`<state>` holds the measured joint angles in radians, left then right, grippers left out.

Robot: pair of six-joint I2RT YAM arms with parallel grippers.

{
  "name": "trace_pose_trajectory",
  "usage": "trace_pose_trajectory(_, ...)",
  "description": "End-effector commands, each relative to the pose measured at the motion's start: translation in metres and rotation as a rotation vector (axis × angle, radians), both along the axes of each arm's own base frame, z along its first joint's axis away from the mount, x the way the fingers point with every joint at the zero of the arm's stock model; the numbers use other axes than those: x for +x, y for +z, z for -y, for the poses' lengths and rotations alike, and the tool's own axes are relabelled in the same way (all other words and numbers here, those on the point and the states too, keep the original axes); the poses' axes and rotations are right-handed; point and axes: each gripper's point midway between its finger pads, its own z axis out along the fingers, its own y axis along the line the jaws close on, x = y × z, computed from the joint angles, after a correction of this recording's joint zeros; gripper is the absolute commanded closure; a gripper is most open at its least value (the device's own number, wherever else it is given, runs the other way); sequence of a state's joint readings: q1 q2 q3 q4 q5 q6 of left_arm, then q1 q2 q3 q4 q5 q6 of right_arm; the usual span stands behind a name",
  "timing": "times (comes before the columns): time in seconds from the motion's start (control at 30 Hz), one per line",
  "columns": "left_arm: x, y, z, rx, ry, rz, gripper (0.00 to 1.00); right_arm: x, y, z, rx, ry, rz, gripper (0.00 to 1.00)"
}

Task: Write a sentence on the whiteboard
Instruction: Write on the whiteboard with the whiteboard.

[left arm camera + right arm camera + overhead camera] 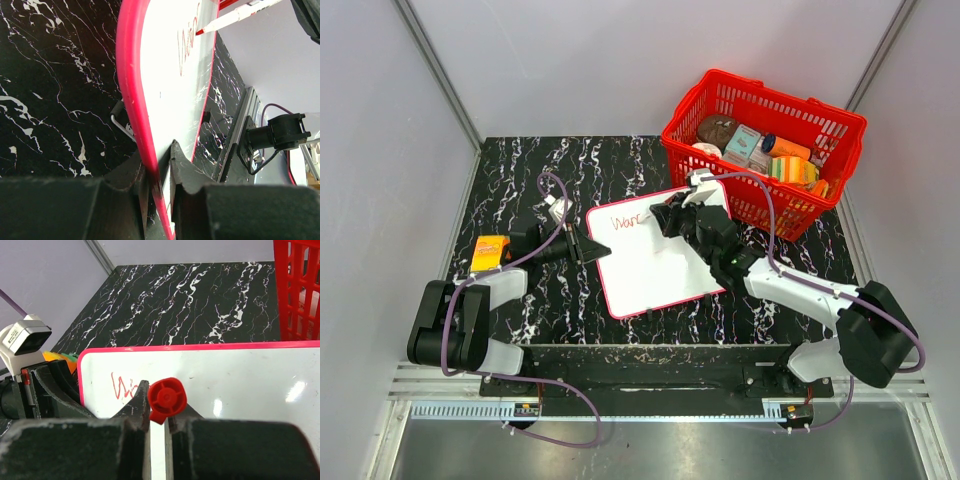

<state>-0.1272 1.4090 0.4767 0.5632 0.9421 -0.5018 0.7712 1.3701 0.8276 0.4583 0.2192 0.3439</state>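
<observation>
The whiteboard (660,268) lies tilted on the black marble table, white with a thin red frame. The sentence (628,221) is a few red cursive letters, roughly "War", near the board's top left corner. My left gripper (588,247) is shut on the board's left edge (132,90). My right gripper (670,216) hangs over the board's top edge, shut on a white marker with a red end cap (167,399). In the left wrist view the marker (235,16) has its red tip at the end of the letters (187,42). The letters also show in the right wrist view (122,386).
A red basket (840,125) with several packaged goods stands at the back right, touching the board's top right corner. A small orange packet (490,252) lies left of the left gripper. The table's near edge runs just below the board.
</observation>
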Motion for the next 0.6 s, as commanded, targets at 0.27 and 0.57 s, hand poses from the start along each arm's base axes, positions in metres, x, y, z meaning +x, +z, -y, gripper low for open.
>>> trace_pose_trajectory(0.27,0.019,-0.013,-0.007,0.13,0.052,0.139,1.0,0.021,0.029,0.003,-0.001,-0.065,0.073,1.0)
trace_pose_trajectory(0.57,0.019,-0.013,-0.007,0.129,0.051,0.139,1.0,0.024,0.031,0.013,-0.005,-0.094,0.078,1.0)
